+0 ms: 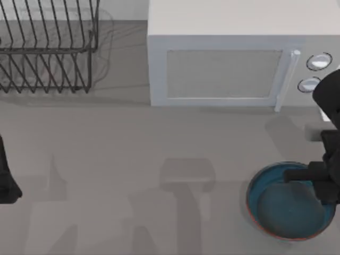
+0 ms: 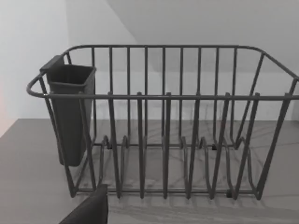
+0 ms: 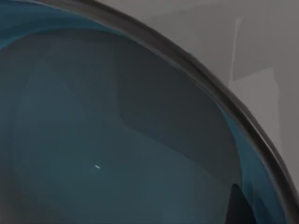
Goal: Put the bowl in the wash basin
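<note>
One bowl (image 1: 289,204), blue with a reddish rim, sits on the worktop (image 1: 133,159) at front right, before the microwave (image 1: 234,53). Right hand (image 1: 313,178) hangs over its far edge; grip unclear. Left arm parked at the left edge.

one round, shallow blue-glazed ceramic bowl with a thin reddish-brown rim (image 1: 289,204) and one boxy white microwave (image 1: 239,53) with two round silver knobs (image 1: 313,71). one dark wire dish rack (image 2: 163,126) carrying one dark plastic cutlery cup (image 2: 70,112). two black robot arms, one at each side of the grey table (image 1: 133,159).
</note>
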Controlling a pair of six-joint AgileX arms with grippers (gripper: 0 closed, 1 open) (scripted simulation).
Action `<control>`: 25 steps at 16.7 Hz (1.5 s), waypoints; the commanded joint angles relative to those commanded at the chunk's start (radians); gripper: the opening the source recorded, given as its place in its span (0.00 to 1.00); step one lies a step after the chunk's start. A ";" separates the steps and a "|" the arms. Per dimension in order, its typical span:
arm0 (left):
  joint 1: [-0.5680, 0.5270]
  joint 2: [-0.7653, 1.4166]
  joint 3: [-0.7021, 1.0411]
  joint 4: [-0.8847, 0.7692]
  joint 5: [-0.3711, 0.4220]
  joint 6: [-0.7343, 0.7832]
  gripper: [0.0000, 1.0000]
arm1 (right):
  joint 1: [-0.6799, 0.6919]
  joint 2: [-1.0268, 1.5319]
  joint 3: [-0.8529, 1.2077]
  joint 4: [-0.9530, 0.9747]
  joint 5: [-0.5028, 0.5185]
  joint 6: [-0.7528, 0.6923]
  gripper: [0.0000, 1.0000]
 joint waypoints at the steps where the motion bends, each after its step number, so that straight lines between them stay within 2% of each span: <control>1: 0.000 0.000 0.000 0.000 0.000 0.000 1.00 | -0.001 -0.012 0.044 -0.065 0.000 -0.001 0.00; 7: 0.000 0.000 0.000 0.000 0.000 0.000 1.00 | -0.007 -0.098 0.296 -0.414 0.000 -0.007 0.00; 15: 0.000 0.000 0.000 0.000 0.000 0.000 1.00 | -0.014 -0.121 0.335 -0.446 -0.006 -0.012 0.00; 20: 0.000 0.000 0.000 0.000 0.000 0.000 1.00 | -0.157 -0.175 0.322 -0.239 -0.101 -0.058 0.00; 25: 0.000 0.000 0.000 0.000 0.000 0.000 1.00 | -0.400 -0.213 0.238 0.225 -0.245 -0.133 0.00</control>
